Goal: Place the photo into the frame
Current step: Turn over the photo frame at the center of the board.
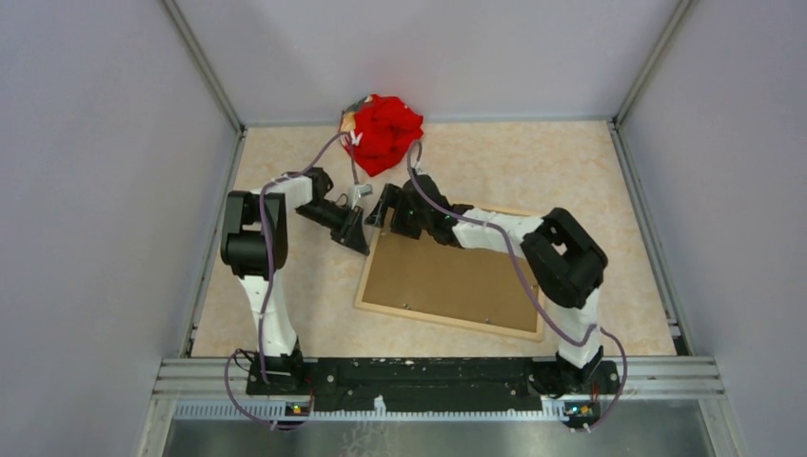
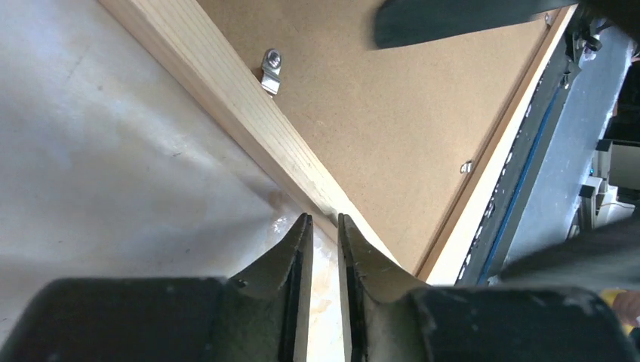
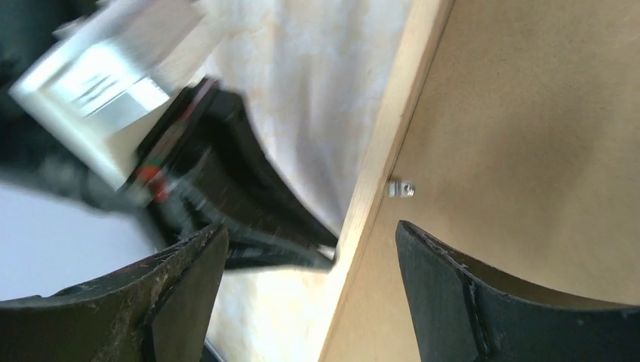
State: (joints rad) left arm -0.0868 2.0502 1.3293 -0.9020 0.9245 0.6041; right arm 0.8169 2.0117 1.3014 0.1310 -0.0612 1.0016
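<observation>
The frame (image 1: 438,321) lies face down on the table, its brown backing board (image 1: 447,276) up inside the pale wood moulding. The photo is not visible in any view. My left gripper (image 1: 354,238) is low at about the middle of the frame's left side. In the left wrist view its jaws (image 2: 323,217) stand a narrow gap apart with only table between them, the tips just short of the moulding (image 2: 226,105). My right gripper (image 1: 385,211) hovers over the same side. It is wide open (image 3: 309,226) and straddles the moulding (image 3: 385,151), one finger over the board (image 3: 528,113).
A crumpled red cloth (image 1: 385,131) lies at the back of the table. Small metal clips (image 2: 270,69) (image 3: 401,188) sit along the board's edge. Grey walls enclose the table on three sides, and a black rail (image 1: 428,371) runs along the near edge.
</observation>
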